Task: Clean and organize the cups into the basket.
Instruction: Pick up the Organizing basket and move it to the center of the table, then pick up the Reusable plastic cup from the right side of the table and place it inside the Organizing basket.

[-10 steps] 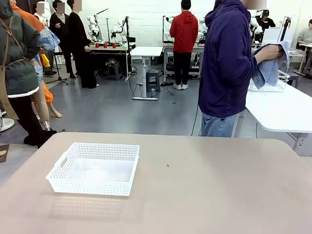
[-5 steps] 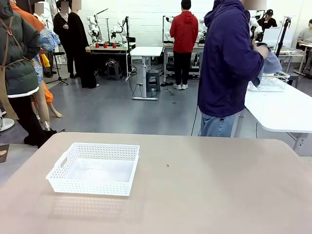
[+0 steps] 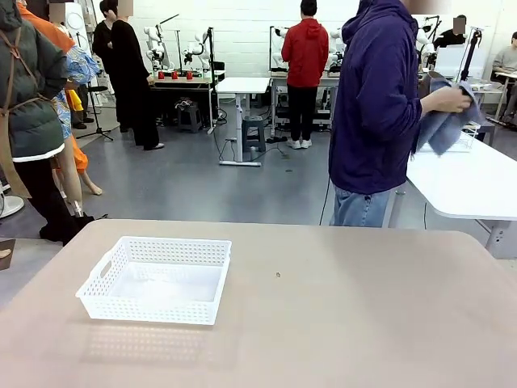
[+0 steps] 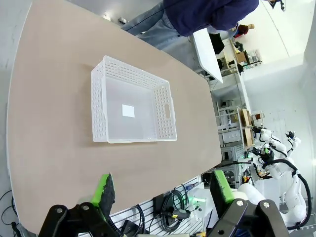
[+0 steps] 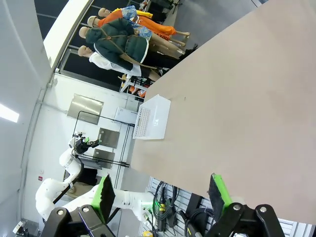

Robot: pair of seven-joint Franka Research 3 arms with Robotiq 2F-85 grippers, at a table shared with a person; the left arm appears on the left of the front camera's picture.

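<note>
The white lattice basket (image 3: 149, 309) sits empty on the left part of the tan table (image 3: 347, 315). The cups are out of view. From high above, the left wrist view looks down on the basket (image 4: 98, 111), and my left gripper (image 4: 162, 181) hangs open over the table's near edge with nothing between its fingers. My right gripper (image 5: 160, 183) is open and empty too, above the table's near right side, with the basket (image 5: 153, 117) far off. A person (image 3: 376, 105) stands at the far side, turned toward a side table, with both hands working a blue-grey cloth (image 3: 443, 125).
A white side table (image 3: 468, 182) stands at the back right with a wire-grid basket (image 3: 460, 139) on it. Other people stand farther back on the grey floor. The tan table's surface right of the basket is bare.
The person's hands have shifted the cloth, first drawing it in toward the body, then out again and lower. The basket and both grippers have not moved.
</note>
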